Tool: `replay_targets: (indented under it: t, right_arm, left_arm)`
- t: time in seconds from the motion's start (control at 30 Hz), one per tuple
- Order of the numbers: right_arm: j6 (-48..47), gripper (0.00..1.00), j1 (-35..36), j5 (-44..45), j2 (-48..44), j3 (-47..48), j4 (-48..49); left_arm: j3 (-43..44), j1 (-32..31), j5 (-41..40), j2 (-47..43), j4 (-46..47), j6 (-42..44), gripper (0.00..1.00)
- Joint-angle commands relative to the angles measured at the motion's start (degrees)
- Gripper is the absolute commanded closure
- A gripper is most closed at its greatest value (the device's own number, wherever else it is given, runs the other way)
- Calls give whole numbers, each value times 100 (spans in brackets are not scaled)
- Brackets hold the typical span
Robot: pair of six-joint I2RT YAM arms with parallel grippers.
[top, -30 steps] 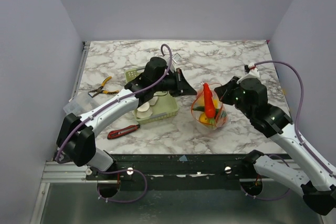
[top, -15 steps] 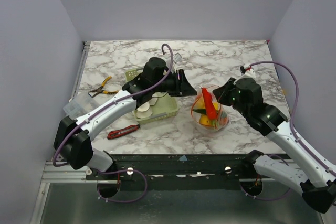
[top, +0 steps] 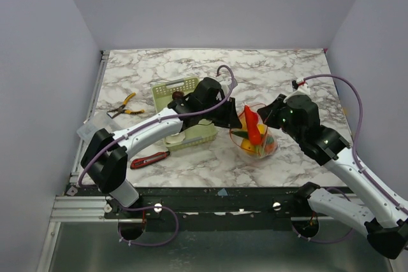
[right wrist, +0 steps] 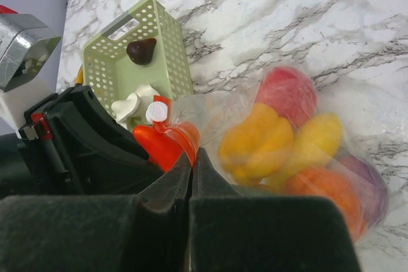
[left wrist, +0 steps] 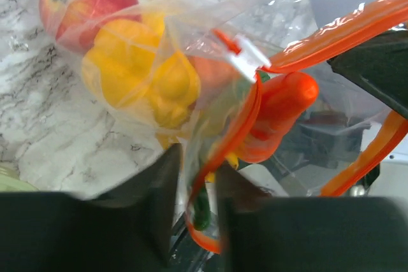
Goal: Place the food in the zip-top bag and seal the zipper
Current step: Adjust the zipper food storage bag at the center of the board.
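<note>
On my left wrist view the left fingers (left wrist: 156, 211) stand a little apart. The zipper (left wrist: 331, 33) loops down through the gap between them, hanging loose there rather than pinched. Its white slider tab (left wrist: 245, 58) sits just above the fingertips.

The right fingers (right wrist: 162, 192) are pressed flat together with no gap. Their tips meet on the mouth edge of the zip-top bag (top: 256, 141), so I read that as a pinch on the thin film (the plastic itself is hidden between the pads).

Just past both sets of fingers is the food (right wrist: 258, 141), all of it in the bag. I can make out a red apple (left wrist: 76, 1), a knobbly yellow piece (left wrist: 143, 71), an orange piece (right wrist: 322, 189) and a purple piece (right wrist: 370, 186). A long orange-red piece (top: 253, 125) pokes up through the open mouth.

From overhead the bag stands mouth-up on the marble table (top: 287, 74), toward the near edge. The left arm reaches it from one side and the right arm from the other.

Just beside the bag on its left is the pale green basket (top: 173, 86), holding white pieces (right wrist: 131, 106) and one dark brown lump (right wrist: 141, 49). Farther left lie a red-and-black utility knife (top: 150, 159) near the front edge and yellow-handled pliers (top: 124, 105) behind it.
</note>
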Motion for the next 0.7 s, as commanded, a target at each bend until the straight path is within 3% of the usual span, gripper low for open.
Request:
replay_targets:
  t: [0.0, 0.07, 0.2, 0.33, 0.4, 0.5, 0.67]
  right_arm:
    - [74, 100, 6, -80, -153, -28, 252]
    - [-22, 100, 9, -73, -145, -7, 227]
    - [-362, 100, 13, 151, -134, 296, -181]
    - [-407, 99, 7, 393, -341, 280, -278]
    - [-355, 99, 11, 337, -408, 59, -143]
    - [-229, 99, 8, 309, -326, -157, -78]
    - [-335, 100, 11, 113, -45, 332, -252]
  left_arm:
    - [322, -4, -217, -73, -300, 204, 94]
    - [323, 18, -135, -228, -265, 8, 100]
    - [70, 48, 439, -675, 465, -812, 100]
    - [-221, 148, 321, -831, 771, -1618, 100]
    - [-259, 249, 90, -716, 550, -1759, 100]
    - [-324, 391, 578, -514, 774, -1988, 100]
    - [2, 92, 801, -656, 902, -1889, 100]
